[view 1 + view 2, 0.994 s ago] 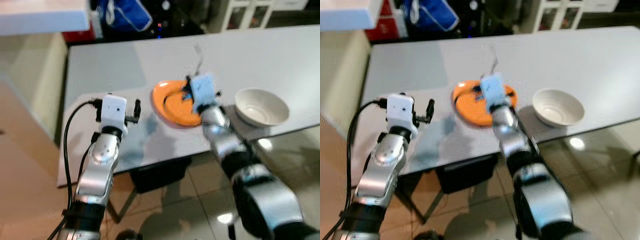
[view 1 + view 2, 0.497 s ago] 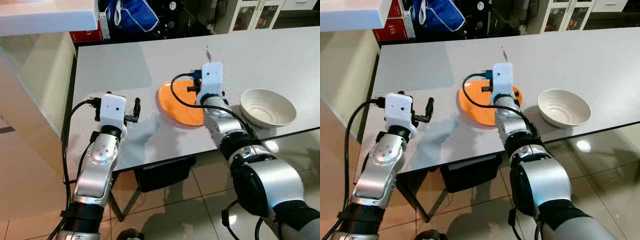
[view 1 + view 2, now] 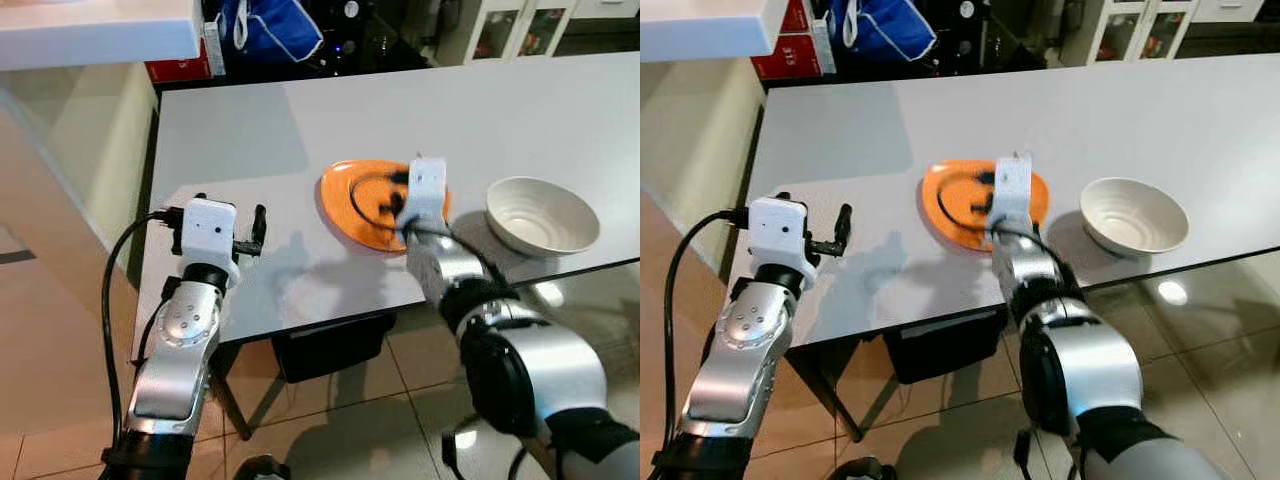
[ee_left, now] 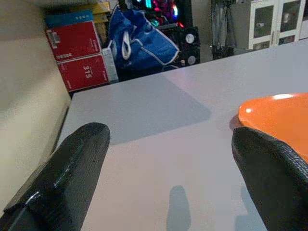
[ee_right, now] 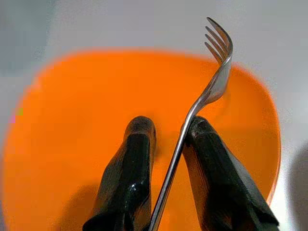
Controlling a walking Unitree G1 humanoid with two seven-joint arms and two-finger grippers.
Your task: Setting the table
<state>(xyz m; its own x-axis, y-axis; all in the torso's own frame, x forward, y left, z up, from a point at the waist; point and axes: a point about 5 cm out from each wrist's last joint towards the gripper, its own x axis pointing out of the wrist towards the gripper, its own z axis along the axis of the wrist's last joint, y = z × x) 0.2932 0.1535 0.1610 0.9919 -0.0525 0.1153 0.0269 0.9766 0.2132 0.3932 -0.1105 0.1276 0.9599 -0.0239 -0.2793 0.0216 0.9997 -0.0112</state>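
Gripping a fork above the plate, my right gripper hides it from the head views. My left gripper gapes apart near a red box reading "315".

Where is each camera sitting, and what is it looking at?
Left and right eye views: on the head, looking down at the table, both arms showing.
Left wrist view: along the open left gripper across the table.
Right wrist view: along the right gripper holding a fork over the orange plate.
Every view shares the orange plate.

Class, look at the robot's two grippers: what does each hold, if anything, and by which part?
The right gripper holds a fork by its handle, above the orange plate. The left gripper is open, holding nothing.
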